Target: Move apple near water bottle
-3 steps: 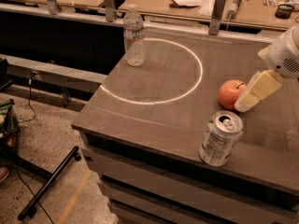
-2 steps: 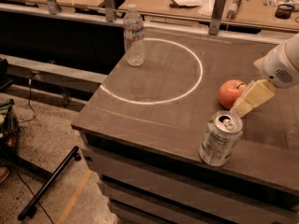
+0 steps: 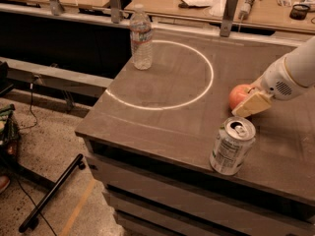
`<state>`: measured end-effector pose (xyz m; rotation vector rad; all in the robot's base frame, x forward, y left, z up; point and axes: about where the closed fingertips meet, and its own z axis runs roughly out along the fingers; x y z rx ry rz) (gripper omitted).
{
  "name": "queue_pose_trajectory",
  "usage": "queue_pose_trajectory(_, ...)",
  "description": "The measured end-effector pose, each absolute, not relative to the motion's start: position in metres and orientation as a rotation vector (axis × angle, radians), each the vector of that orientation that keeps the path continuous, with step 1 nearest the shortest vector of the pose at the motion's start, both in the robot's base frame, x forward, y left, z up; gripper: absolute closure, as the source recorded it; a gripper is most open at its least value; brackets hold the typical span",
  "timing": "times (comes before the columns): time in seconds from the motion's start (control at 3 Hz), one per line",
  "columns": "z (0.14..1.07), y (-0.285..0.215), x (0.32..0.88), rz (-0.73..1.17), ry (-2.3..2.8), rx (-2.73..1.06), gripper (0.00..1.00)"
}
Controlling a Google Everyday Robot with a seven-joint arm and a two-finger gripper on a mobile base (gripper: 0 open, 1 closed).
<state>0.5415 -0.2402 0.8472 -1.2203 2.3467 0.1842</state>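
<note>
The red-orange apple (image 3: 237, 94) sits on the grey table (image 3: 162, 127), just right of the white painted circle. My gripper (image 3: 247, 103), on a white arm coming in from the right edge, is down at the apple's right front side and covers part of it. The clear water bottle (image 3: 141, 37) with a white cap stands upright at the table's far left, on the circle's outer edge, well apart from the apple and the gripper.
A silver drink can (image 3: 232, 146) stands upright near the table's front edge, just below the apple. A white circle (image 3: 162, 75) is painted on the tabletop. Metal posts and a cluttered wooden bench (image 3: 206, 1) run behind. The floor lies to the left, with a black stand leg (image 3: 54, 191).
My gripper has moved left and down, from beside the apple's right side to over its front right. The apple, bottle and can have stayed put.
</note>
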Motion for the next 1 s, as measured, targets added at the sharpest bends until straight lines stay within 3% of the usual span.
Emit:
queue_pose_trajectory(0.67, 0.878, -0.200, 0.572, 0.270, 2.210, -1.266, 0.95)
queue_pose_trajectory(1.0, 0.907, -0.148, 0.612, 0.267, 2.128, -1.348, 1.00)
